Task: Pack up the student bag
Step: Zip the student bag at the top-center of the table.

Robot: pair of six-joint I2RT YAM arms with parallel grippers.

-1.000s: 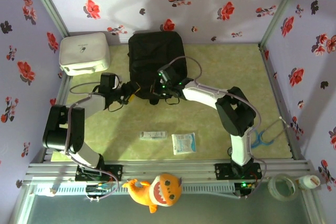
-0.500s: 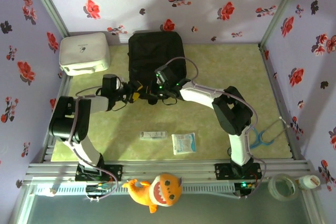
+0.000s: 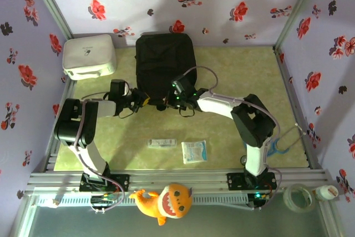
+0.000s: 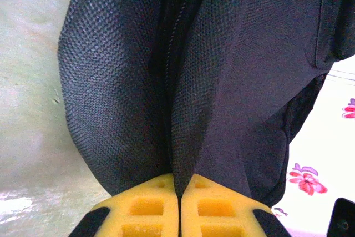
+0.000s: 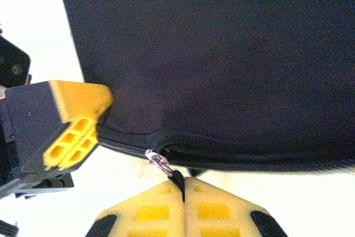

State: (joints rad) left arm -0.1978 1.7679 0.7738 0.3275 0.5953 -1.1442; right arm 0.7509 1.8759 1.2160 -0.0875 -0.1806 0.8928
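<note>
Right pincer [image 5: 183,188] shifted right, gripping zipper pull [image 5: 175,178]

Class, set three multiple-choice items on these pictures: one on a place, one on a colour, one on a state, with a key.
1. Where is the white box?
A) left of the student bag
B) right of it
C) on top of it

2. What colour is the plush toy?
A) green
B) white
C) orange

3. How do the right gripper's jaws stand?
A) wide open
B) shut on the zipper pull
C) shut on the white box

Key: 1A, the top view shows it left of the bag; 2C, its body is orange; 3B, the pull is pinched between them.
</note>
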